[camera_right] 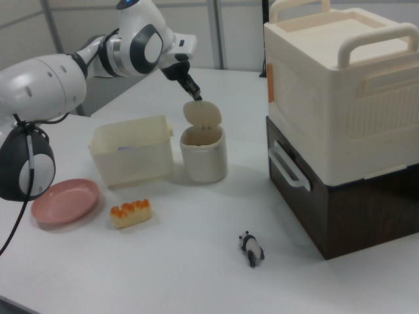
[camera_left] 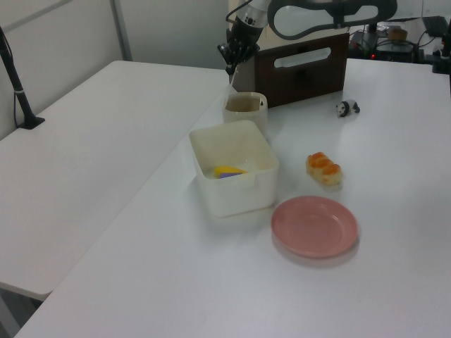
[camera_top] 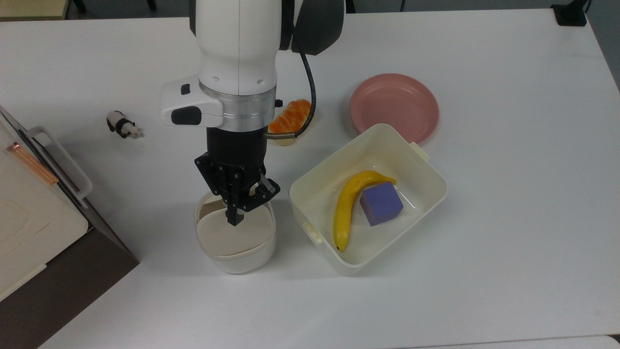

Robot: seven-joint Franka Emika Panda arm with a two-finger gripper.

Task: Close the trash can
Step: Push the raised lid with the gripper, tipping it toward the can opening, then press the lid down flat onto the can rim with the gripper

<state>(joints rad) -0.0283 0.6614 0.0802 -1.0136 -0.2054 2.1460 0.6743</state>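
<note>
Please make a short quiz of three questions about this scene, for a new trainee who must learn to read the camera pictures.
1. True or false: in the right view, the lid of the trash can stands raised.
2. What lies in the tub? A) bread and plate B) banana and purple block C) panda toy
3. Fill in: the gripper hangs at the lid's ____ edge.

Key
1. True.
2. B: the banana and the purple block.
3. Upper.
</note>
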